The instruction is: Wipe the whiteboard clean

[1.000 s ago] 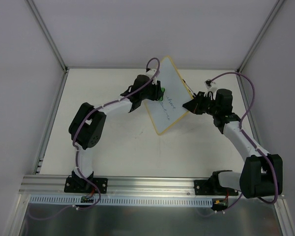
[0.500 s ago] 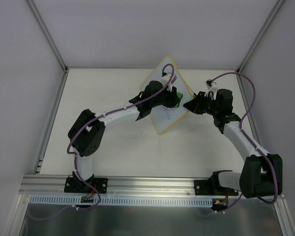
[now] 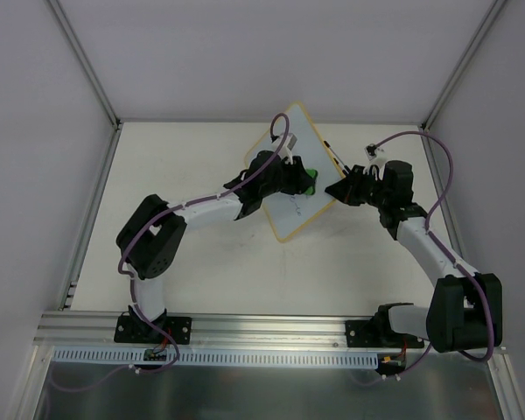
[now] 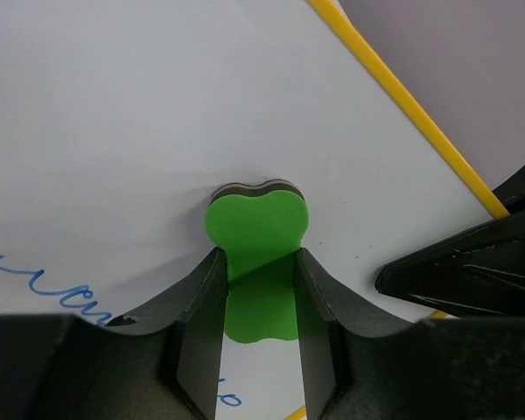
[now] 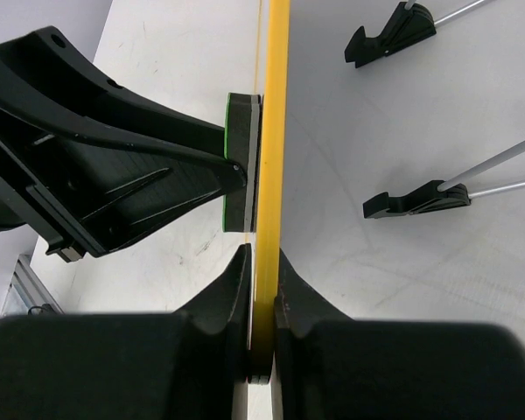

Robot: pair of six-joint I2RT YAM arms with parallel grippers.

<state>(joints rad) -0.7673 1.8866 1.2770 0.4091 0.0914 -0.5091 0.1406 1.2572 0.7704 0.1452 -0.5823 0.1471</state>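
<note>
The whiteboard (image 3: 289, 219) is held up tilted over the table, with its yellow frame (image 4: 402, 96) round it. My right gripper (image 3: 336, 189) is shut on the board's right edge (image 5: 274, 114). My left gripper (image 3: 303, 181) is shut on the green eraser (image 4: 255, 227) and presses its felt side flat against the white face. Blue handwriting (image 4: 61, 284) remains below and left of the eraser. In the right wrist view the eraser (image 5: 243, 162) lies against the board just ahead of my right gripper (image 5: 262, 258).
The board's two black feet (image 5: 394, 35) (image 5: 416, 203) stick out from its back on thin rods. White walls and metal posts (image 3: 87, 66) enclose the table (image 3: 192, 254). Purple cables (image 3: 446, 166) loop over both arms.
My left arm has carried the eraser from about the board's middle rightward across its face, then a little back. Less handwriting shows. The right gripper has held the board still.
</note>
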